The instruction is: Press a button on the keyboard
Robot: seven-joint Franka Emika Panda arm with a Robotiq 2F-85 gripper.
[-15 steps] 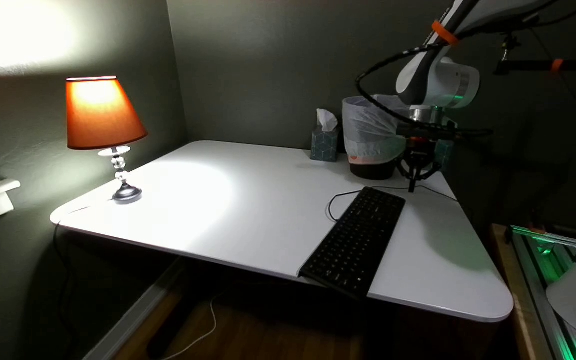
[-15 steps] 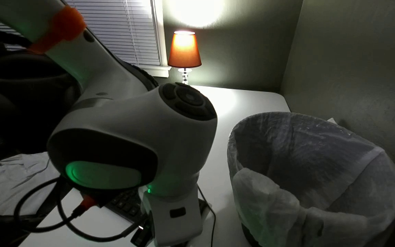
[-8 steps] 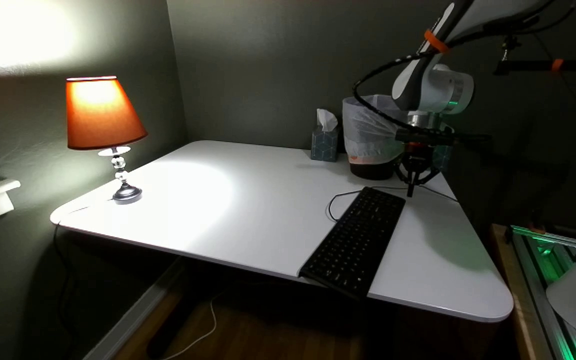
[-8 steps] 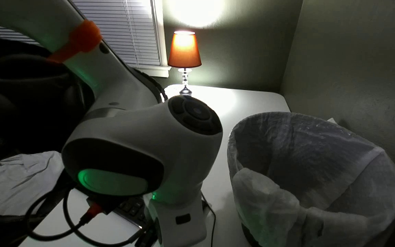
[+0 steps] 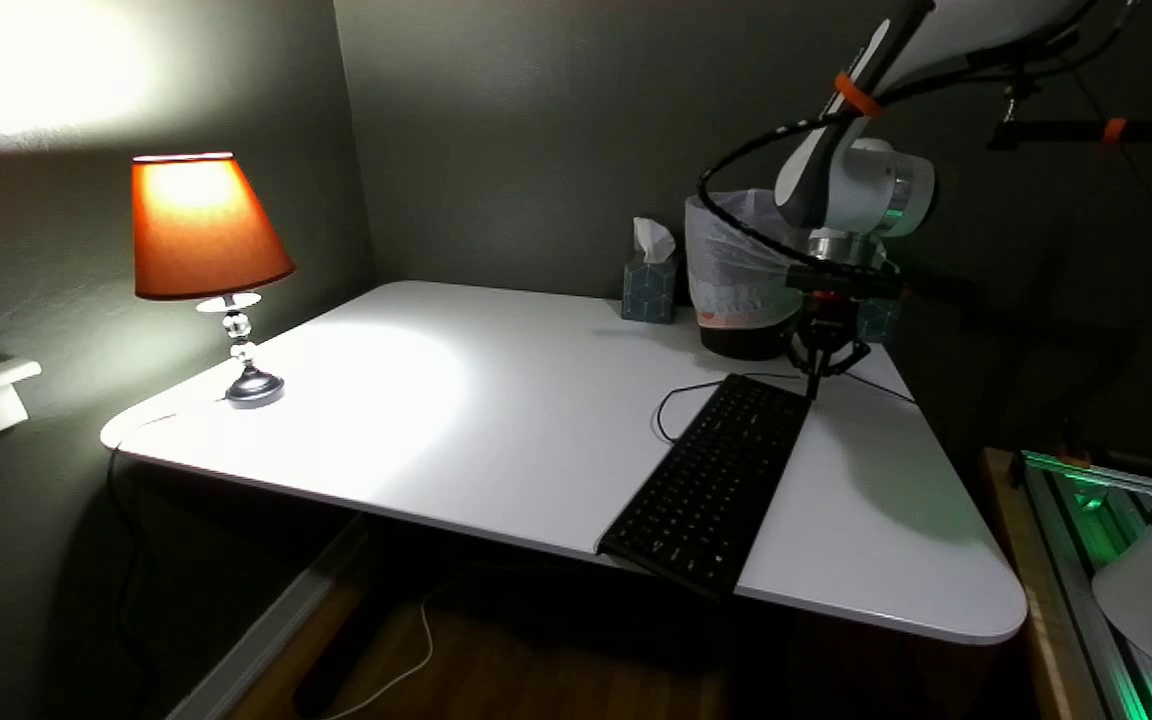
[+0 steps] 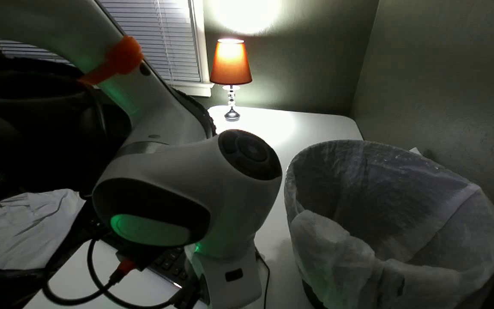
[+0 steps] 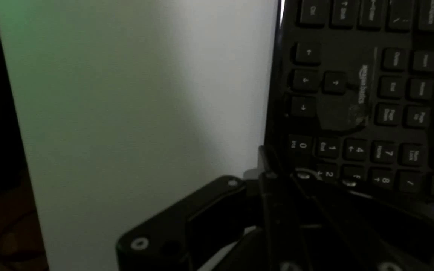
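1. The black keyboard (image 5: 711, 485) lies flat on the white table (image 5: 516, 420); in an exterior view its long axis slants from the table's near edge up and rightward to me.
2. In the wrist view that axis runs top to bottom, legends sideways, their tops toward the right.
3. Its number-pad end is the one by me; the long front side, with the arrows and 0, faces left there.
4. My gripper (image 5: 813, 391) points down at that corner, jaws together; whether I touch it I cannot tell.
5. The thin cable (image 5: 659, 410) loops beside the back side.
6. Farther off stand a lined bin (image 5: 736, 270), tissue box (image 5: 648, 290) and lit lamp (image 5: 204, 235).
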